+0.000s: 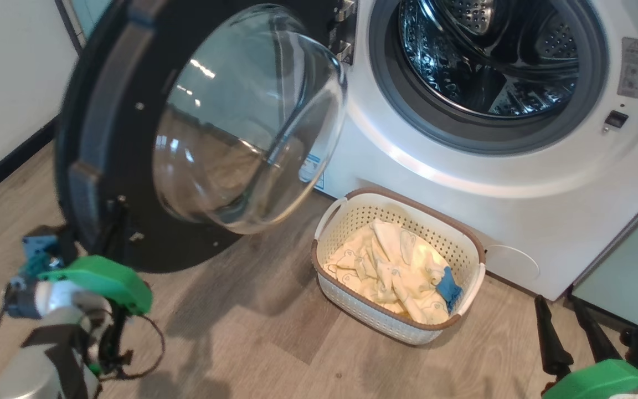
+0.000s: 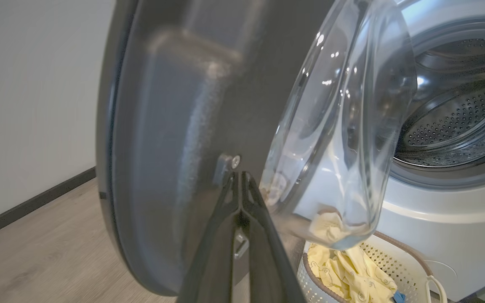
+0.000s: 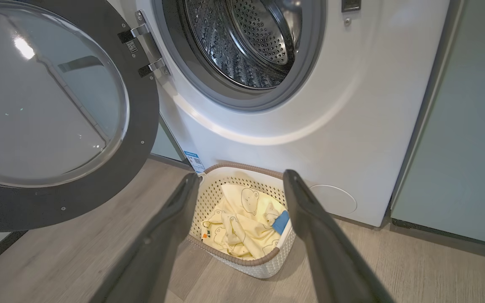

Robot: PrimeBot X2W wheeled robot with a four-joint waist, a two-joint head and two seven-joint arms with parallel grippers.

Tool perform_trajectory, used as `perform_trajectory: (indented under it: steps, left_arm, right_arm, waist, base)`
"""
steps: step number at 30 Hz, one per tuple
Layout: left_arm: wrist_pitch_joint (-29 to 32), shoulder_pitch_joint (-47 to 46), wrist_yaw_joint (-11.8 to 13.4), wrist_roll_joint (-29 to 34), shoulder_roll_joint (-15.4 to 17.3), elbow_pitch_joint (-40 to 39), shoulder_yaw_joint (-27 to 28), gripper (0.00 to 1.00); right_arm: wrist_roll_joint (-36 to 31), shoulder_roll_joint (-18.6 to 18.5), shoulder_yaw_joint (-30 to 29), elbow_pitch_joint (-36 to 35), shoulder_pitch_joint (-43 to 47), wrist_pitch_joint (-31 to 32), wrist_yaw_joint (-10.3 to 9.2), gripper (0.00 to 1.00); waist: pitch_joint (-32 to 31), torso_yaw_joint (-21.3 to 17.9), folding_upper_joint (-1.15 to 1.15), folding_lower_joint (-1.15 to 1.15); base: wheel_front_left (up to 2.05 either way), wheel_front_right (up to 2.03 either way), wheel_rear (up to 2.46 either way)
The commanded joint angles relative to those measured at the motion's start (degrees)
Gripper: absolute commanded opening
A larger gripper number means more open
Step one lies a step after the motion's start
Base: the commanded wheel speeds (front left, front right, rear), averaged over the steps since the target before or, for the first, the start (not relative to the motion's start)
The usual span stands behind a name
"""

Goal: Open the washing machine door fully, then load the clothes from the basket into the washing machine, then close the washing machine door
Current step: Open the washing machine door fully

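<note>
The washing machine door (image 1: pixel 92 138) stands swung out to the left, its glass bowl bulging toward the washing machine (image 1: pixel 518 183), whose steel drum is bare. Low on the door's black inner rim (image 2: pixel 162 126), beside a small screw, my left gripper (image 2: pixel 238 176) is shut with nothing between its fingers, and its tips seem to touch the rim. In the head view the left gripper (image 1: pixel 115 221) rises at the lower left. The cream basket (image 1: pixel 407 197) sits on the floor below the opening with the pale yellow clothes (image 1: pixel 391 266) inside. My right gripper (image 3: pixel 241 174) hangs open to the right of the basket (image 3: pixel 263 269) and the clothes (image 3: pixel 242 227).
A pale teal cabinet (image 3: pixel 470 147) stands right of the washer. A white wall (image 2: pixel 27 105) with dark skirting runs along the left, close behind the open door. Wooden floor (image 1: pixel 274 332) lies between the door and the basket.
</note>
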Motion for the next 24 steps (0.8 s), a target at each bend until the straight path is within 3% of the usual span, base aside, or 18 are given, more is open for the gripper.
perform_trajectory:
  steps: [1, 24]
  left_arm:
    - [-0.74, -4.34, -0.31, 0.81, 1.80, -0.40, 4.53, 0.00]
    - [-0.76, -11.65, -5.00, 10.08, -1.20, 11.81, 23.74, 0.00]
  right_arm:
    - [0.36, -1.58, 1.11, -1.32, -2.66, -0.55, 0.02, 1.00]
    - [0.52, -3.39, 3.39, -0.86, -5.36, -0.55, 0.02, 1.00]
  waist:
    - [0.19, -0.29, 0.00, 0.00]
    - [3.44, -3.64, 0.00, 0.00]
  base:
    - [0.00, 0.00, 0.00]
    - [0.00, 0.00, 0.00]
